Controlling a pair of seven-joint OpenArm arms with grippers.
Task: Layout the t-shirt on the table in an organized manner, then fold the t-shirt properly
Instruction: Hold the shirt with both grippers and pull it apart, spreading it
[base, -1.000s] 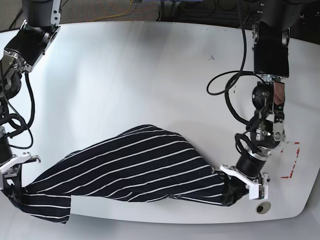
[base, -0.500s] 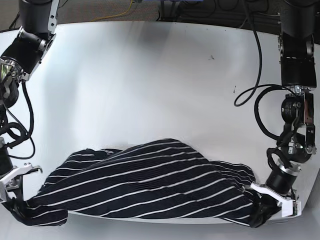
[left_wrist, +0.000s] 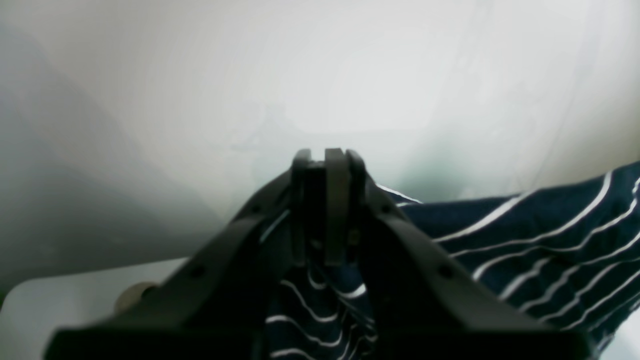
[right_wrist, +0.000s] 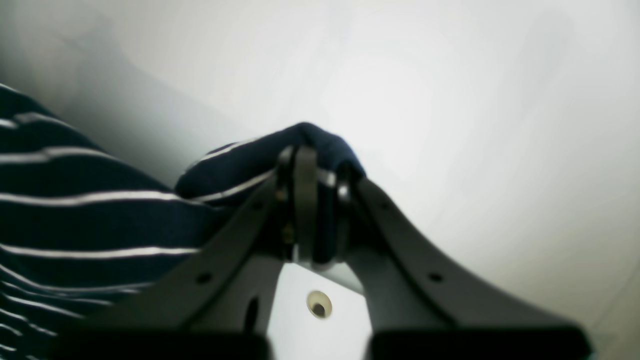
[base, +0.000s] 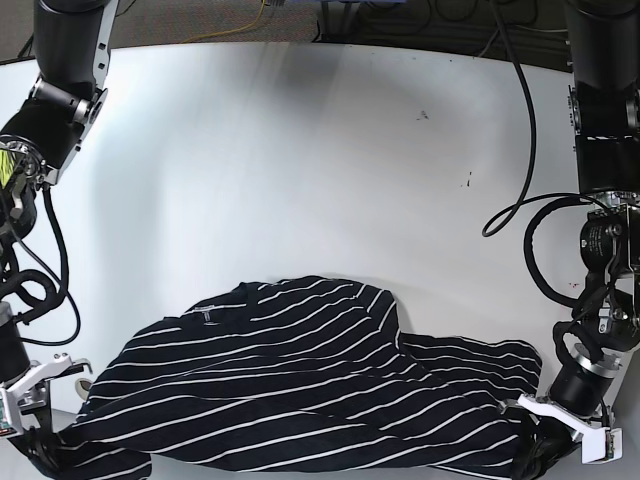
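Observation:
The t-shirt (base: 300, 400), black with thin white stripes, hangs stretched sideways above the near edge of the white table (base: 300, 150). My left gripper (base: 540, 455), at the base view's lower right, is shut on one end of it. In the left wrist view the fingers of the left gripper (left_wrist: 324, 155) are pressed together, with striped t-shirt (left_wrist: 550, 240) fabric bunched under them. My right gripper (base: 40, 450), at the lower left, is shut on the other end. In the right wrist view a fold of the t-shirt (right_wrist: 75, 220) bulges over the tips of the right gripper (right_wrist: 312, 165).
A round grommet (right_wrist: 319, 303) in the table shows between the right gripper's fingers. A tan round spot (left_wrist: 132, 292) sits by the table's corner in the left wrist view. Small dark specks (base: 423, 115) mark the far part of the table. Cables hang from both arms.
My left gripper has moved right and toward the near edge, pulling the shirt wider and flatter. The right gripper has risen slightly at the left. The red marks no longer show.

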